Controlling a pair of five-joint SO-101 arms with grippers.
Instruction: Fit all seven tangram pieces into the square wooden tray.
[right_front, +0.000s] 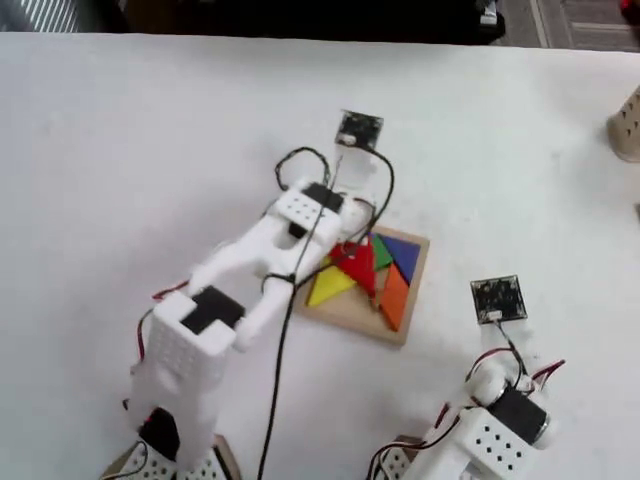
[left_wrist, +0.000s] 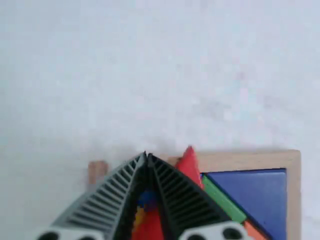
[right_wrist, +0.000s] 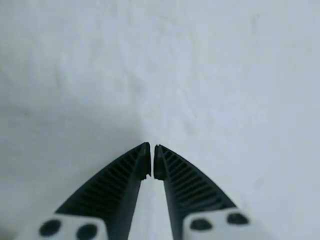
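White desk (right_front: 120, 130), evenly lit; dark strip (right_front: 300, 15) beyond its far edge, grey floor (right_front: 590, 22) past the far right corner.

My left arm (right_front: 250, 260) is blocky white plastic with black motor faces set into it and rows of small dark holes across the housings. A black cable (right_front: 285, 320) and thin red wires (right_front: 165, 292) trail along it. My right arm (right_front: 490, 435) has the same white shell. My left gripper (left_wrist: 148, 158) and right gripper (right_wrist: 152, 161) have black ribbed fingers (right_wrist: 125, 185) tapering to points, on white bases with dark round holes.
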